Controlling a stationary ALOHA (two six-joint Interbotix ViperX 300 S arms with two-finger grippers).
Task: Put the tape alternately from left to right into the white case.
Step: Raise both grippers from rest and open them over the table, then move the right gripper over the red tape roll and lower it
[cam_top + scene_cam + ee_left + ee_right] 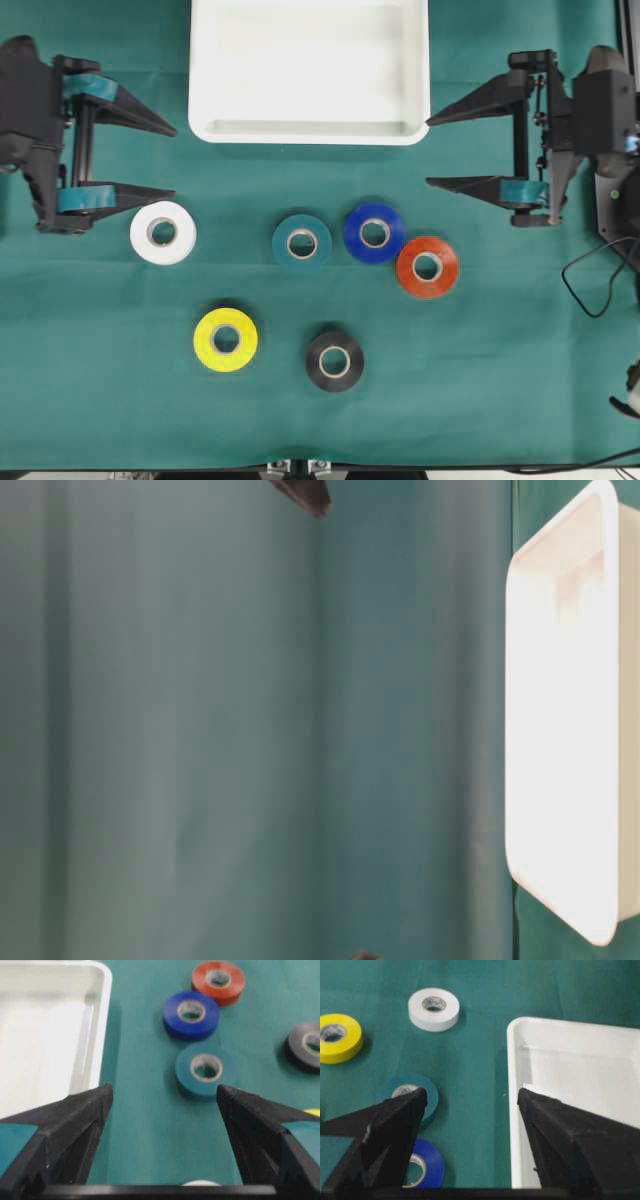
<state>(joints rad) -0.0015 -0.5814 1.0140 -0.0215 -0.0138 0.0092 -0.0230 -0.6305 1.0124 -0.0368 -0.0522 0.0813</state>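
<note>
The 6 rolls of tape lie flat on the green cloth (100,400), below the white case (309,132), which holds nothing yet. Each roll looks light and stiff: a hard pale core under tight vinyl, smooth on the outside, so it may slide on the cloth if nudged. My judgement is that the surest hold is across the outer rim, one finger on each side, coming down from above; one finger inside the core and one outside would also serve.

The left gripper (174,162) has its jaws spread wide and holds nothing. The white roll (163,232) lies nearest it, just below and beside its lower fingertip; the yellow roll (225,339) sits further down.

The right gripper (428,152) is likewise wide open and bare. The red roll (427,267) is closest to it, below its lower finger, touching the blue roll (374,233). The teal roll (302,243) sits just left of blue, and the black roll (334,361) lies apart, lowest on the cloth.
</note>
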